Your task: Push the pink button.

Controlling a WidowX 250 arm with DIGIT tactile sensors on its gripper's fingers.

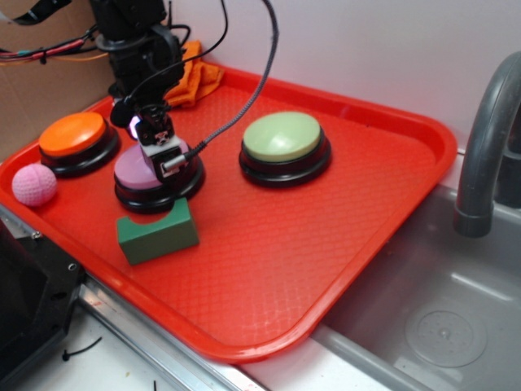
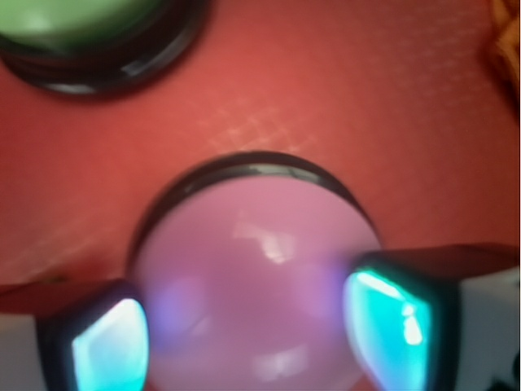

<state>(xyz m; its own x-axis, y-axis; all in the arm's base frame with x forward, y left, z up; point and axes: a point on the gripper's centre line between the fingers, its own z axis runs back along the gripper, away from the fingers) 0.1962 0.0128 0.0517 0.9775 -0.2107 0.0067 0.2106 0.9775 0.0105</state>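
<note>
The pink button (image 1: 134, 171) has a pale lilac dome on a black base and sits at the left middle of the red tray (image 1: 391, 122). My gripper (image 1: 153, 148) is right down on top of it. In the wrist view the dome (image 2: 252, 261) fills the lower centre. My gripper (image 2: 252, 334) stands open, its two cyan-lit fingertips (image 2: 110, 346) spread to either side over the dome. I cannot tell whether they touch it.
An orange-topped button (image 1: 75, 134) and a small textured pink ball (image 1: 34, 184) lie to the left. A green-topped button (image 1: 282, 137) is to the right. A green block (image 1: 157, 232) sits just in front. An orange cloth (image 1: 194, 77) is behind, with a sink (image 1: 423, 318) and faucet (image 1: 487, 138) at right.
</note>
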